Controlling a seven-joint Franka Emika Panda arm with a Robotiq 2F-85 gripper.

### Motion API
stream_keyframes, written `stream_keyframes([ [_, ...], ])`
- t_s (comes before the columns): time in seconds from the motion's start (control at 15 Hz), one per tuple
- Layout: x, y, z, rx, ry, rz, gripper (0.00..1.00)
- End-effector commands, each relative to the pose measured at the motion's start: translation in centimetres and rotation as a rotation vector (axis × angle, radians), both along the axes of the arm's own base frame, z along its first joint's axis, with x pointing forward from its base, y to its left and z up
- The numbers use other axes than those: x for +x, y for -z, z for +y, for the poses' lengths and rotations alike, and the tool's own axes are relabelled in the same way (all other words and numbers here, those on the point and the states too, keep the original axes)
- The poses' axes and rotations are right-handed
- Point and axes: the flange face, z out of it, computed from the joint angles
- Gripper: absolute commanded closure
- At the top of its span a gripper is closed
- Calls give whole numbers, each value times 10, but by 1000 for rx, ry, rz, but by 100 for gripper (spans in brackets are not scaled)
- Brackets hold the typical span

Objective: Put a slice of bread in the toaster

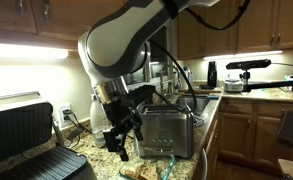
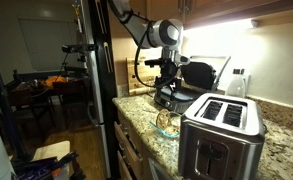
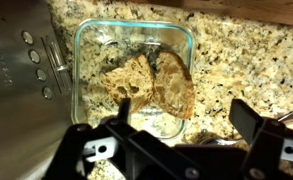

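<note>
dim kitchen | wood cabinets (image 1: 248, 24) | speckled granite counter (image 3: 256, 50) | under-cabinet light (image 1: 26, 48)

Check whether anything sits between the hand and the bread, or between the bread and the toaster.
Nothing visible does. In the wrist view the open hand hangs over the bread slices, lying uncovered in a glass container. The toaster stands beside it, and its top slots look unblocked in an exterior view.

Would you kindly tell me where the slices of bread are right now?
In the wrist view, the slices of bread lie inside the glass container on the granite counter, beside the toaster, just beyond the open end effector.
</note>
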Motion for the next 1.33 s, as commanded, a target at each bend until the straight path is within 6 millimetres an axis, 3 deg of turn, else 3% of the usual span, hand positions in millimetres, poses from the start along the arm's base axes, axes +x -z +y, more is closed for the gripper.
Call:
stream_keyframes([
  [0.0, -4, 4, -1, 9, 30, -9, 0],
  [0.87, -5, 33, 10, 33, 38, 35, 0],
  [1.27, 0, 50, 4, 29, 49, 44, 0],
])
